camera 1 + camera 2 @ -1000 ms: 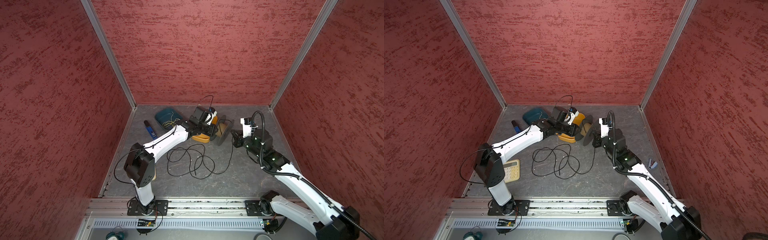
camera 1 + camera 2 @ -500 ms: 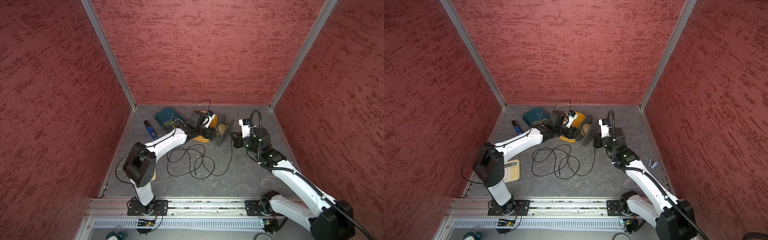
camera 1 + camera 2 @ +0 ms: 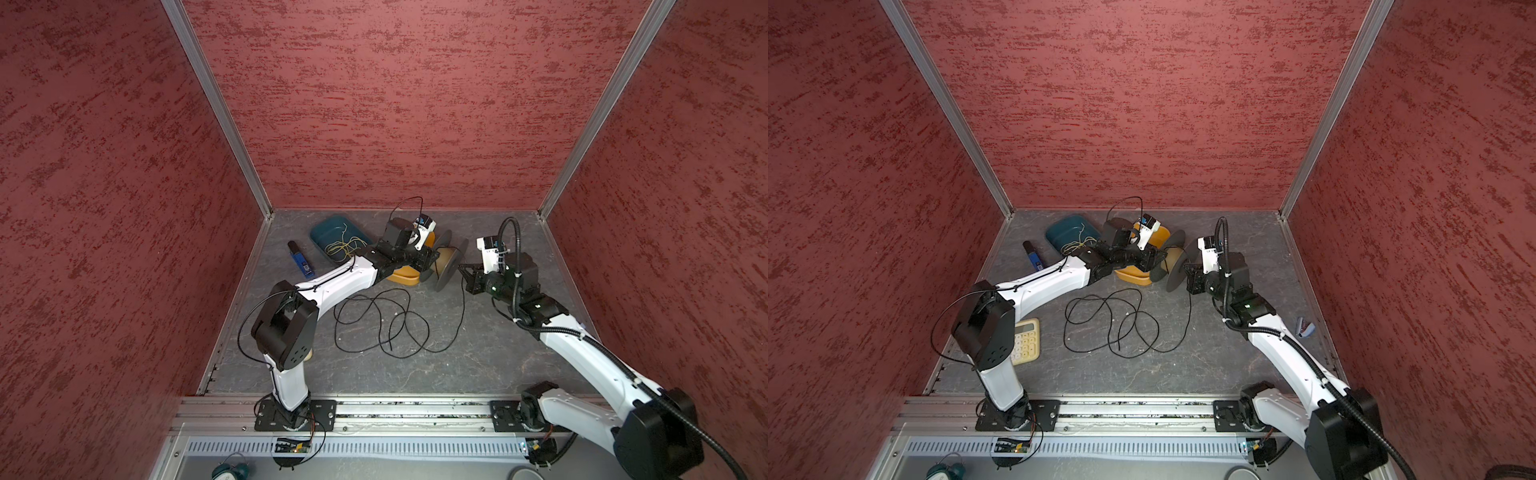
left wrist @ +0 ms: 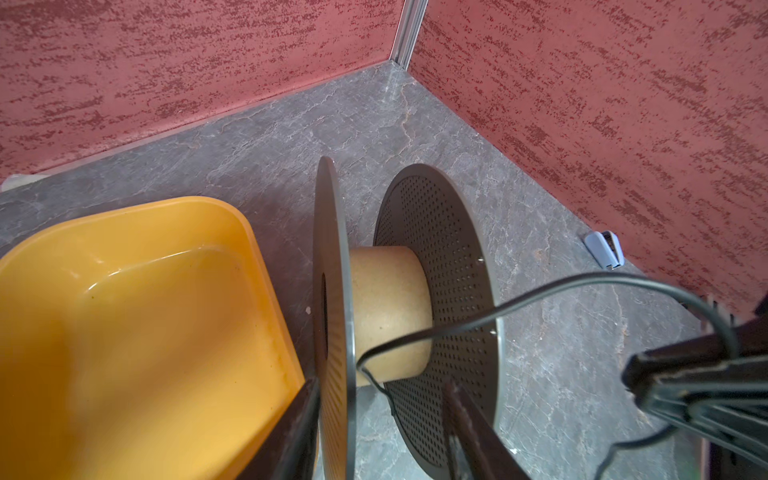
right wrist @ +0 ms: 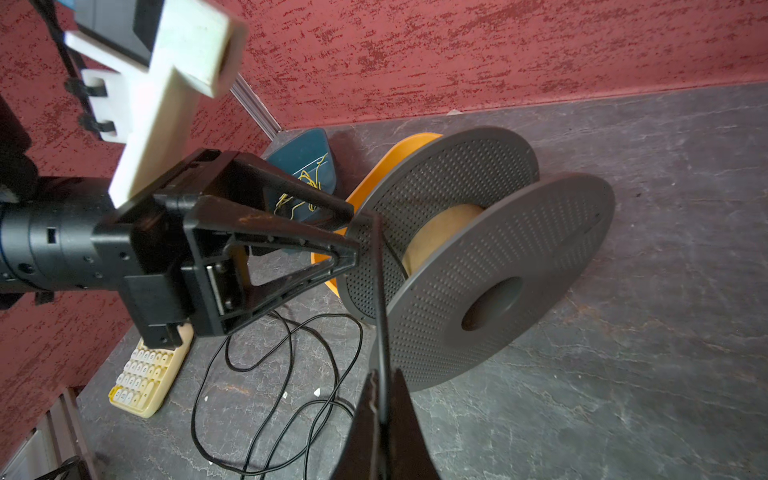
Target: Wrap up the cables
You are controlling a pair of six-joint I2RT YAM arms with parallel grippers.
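Note:
The cable [image 3: 386,324] [image 3: 1113,324] is a thin black cord lying in loose loops on the grey floor. One strand rises to my right gripper [image 3: 461,270] [image 3: 1187,266] [image 5: 384,376], which is shut on it. From there the cable [image 4: 540,291] runs to the cardboard core of a grey perforated spool [image 3: 451,266] [image 3: 1175,266] [image 5: 498,282] and bends round it. The spool stands on its rims. My left gripper [image 3: 434,262] [image 3: 1156,259] [image 4: 380,386] is open and straddles the spool's near flange, one finger outside it and one between the flanges.
An orange tray [image 3: 405,276] [image 4: 124,311] sits right against the spool under the left arm. Left of it is a teal tray [image 3: 332,232] holding thin yellow-green wire. A blue device [image 3: 300,259], a cream calculator [image 3: 1025,340] and a small blue-grey clip [image 3: 1304,328] lie near the walls.
The left gripper has opened a little and its wrist has turned. The spool stands as before. The right gripper keeps its hold on the cable.

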